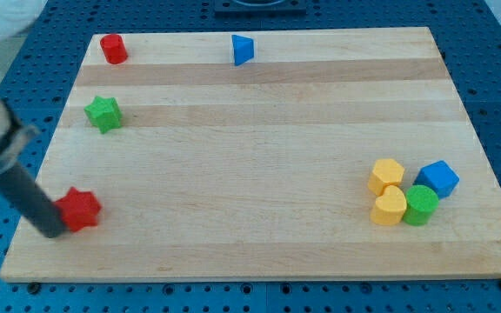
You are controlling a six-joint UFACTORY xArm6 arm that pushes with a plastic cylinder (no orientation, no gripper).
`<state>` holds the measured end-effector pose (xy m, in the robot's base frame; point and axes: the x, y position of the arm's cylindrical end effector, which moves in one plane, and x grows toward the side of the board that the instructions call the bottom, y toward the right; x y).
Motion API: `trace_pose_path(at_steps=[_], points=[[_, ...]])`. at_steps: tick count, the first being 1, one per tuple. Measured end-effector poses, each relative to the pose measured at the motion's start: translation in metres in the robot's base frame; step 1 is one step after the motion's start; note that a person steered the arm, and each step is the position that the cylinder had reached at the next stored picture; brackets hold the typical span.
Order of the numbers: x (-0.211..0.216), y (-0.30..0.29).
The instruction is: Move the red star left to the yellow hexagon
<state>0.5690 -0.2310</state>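
The red star point(80, 209) lies near the board's lower left corner. My tip point(50, 230) touches its left side; the dark rod slants up to the view's left edge. The yellow hexagon point(387, 175) sits far off at the view's lower right, in a tight cluster with a yellow heart-like block point(390, 207), a green cylinder point(421, 205) and a blue cube point(439, 178).
A red cylinder point(113, 48) stands at the top left corner, a blue triangle point(243, 49) at the top middle, a green star point(103, 113) on the left side. The wooden board point(259, 139) rests on a blue perforated table.
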Motion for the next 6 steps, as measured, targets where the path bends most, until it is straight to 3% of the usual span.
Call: trace_pose_path(at_steps=[1, 2, 3, 4, 6], points=[[-0.012, 0.056], [-0.008, 0.040], [-0.009, -0.031], [-0.032, -0.025], [-0.022, 0.172]])
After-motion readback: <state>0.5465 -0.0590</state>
